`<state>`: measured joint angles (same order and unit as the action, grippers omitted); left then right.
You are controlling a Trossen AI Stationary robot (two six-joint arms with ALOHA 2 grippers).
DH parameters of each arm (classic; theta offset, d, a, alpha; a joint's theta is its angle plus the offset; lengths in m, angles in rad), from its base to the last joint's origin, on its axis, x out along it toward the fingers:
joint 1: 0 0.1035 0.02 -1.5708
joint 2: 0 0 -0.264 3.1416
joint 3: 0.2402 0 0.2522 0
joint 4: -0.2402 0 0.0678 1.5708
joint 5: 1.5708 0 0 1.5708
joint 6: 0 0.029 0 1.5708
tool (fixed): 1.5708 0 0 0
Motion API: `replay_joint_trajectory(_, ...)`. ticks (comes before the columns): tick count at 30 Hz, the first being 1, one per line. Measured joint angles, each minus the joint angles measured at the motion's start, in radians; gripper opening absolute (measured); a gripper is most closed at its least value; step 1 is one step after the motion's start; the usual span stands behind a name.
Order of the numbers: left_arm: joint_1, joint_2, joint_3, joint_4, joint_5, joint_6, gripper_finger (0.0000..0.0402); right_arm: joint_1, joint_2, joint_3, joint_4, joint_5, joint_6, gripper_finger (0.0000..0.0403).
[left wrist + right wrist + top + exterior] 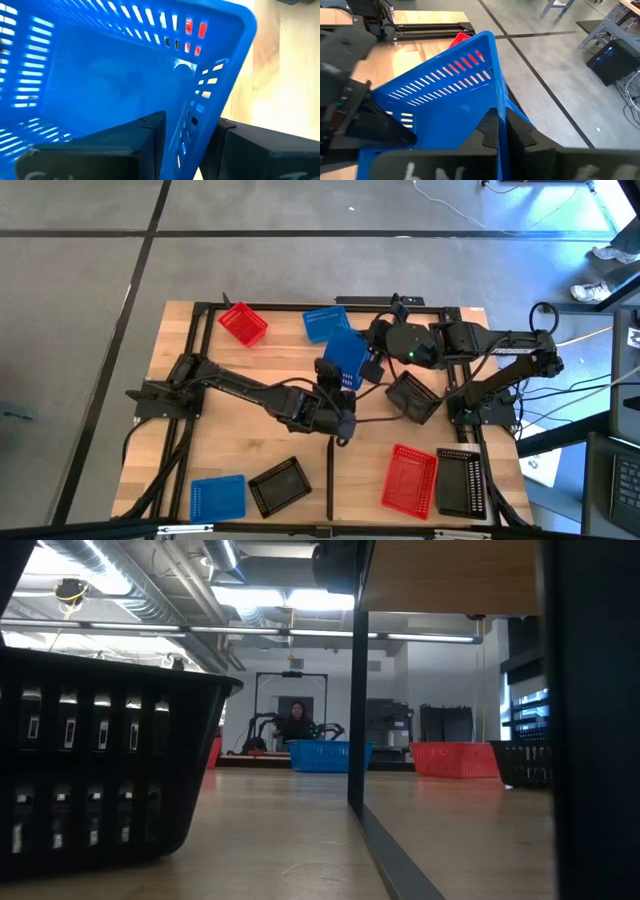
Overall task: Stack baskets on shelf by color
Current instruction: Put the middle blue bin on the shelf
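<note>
A butcher-block desk (250, 440) seen from above carries two dark robot arms and small latticed plastic baskets in red, blue and black. Near the middle of the desk, toward its far edge, both arms meet at one tilted blue basket (347, 357). The right gripper (501, 131) is clamped shut on that basket's rim, its two fingers pressed against either side of the blue wall. The left gripper (186, 132) straddles another wall of the same basket, with its fingers (150, 137) standing slightly apart from the plastic, so they look open and not squeezing it. Just behind it, at the far edge, lies a second blue basket (325, 322), and a red basket (243, 323) sits farther along that edge toward the far left corner. A black basket (414, 397) rests tilted just right of the middle, near the right arm. Along the near edge, from the left corner, lie a blue basket (217, 498) and a black basket (279, 485), then a thin black bar (331, 478), then a red basket (410, 478) and a black basket (460, 480) side by side on the pale-wood shelf (365, 470) near the right corner. From desk height a black basket (100, 760) fills the foreground, and a person (296, 722) sits far off in the room behind.
</note>
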<state>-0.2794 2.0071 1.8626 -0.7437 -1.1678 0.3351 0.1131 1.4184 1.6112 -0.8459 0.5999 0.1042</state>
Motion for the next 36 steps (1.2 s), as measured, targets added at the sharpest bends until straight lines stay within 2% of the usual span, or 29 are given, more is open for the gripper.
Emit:
replay_joint_trajectory(10,-0.047,-0.005,0.000,0.007,0.019,0.013,0.0074,0.002,0.001,0.000,-0.023,0.018,-0.001,0.0002)
replay_joint_trajectory(13,-0.047,-0.018,0.001,0.025,0.076,0.008,0.0076,0.002,0.001,0.000,-0.026,0.026,-0.007,0.0002)
replay_joint_trajectory(22,-0.051,-0.075,0.003,0.092,0.350,-0.028,0.0075,0.001,0.021,0.000,-0.058,0.060,-0.061,0.0002)
replay_joint_trajectory(32,-0.103,-0.131,0.000,0.054,0.382,-0.183,0.0074,0.001,0.038,0.000,-0.068,0.072,-0.083,0.0002)
replay_joint_trajectory(34,-0.122,-0.142,0.002,0.063,0.385,-0.227,0.0076,0.000,0.037,0.000,-0.072,0.056,-0.075,0.0002)
replay_joint_trajectory(36,-0.144,-0.164,0.001,0.002,0.388,-0.289,0.0077,0.000,0.034,0.000,-0.077,0.015,-0.044,0.0002)
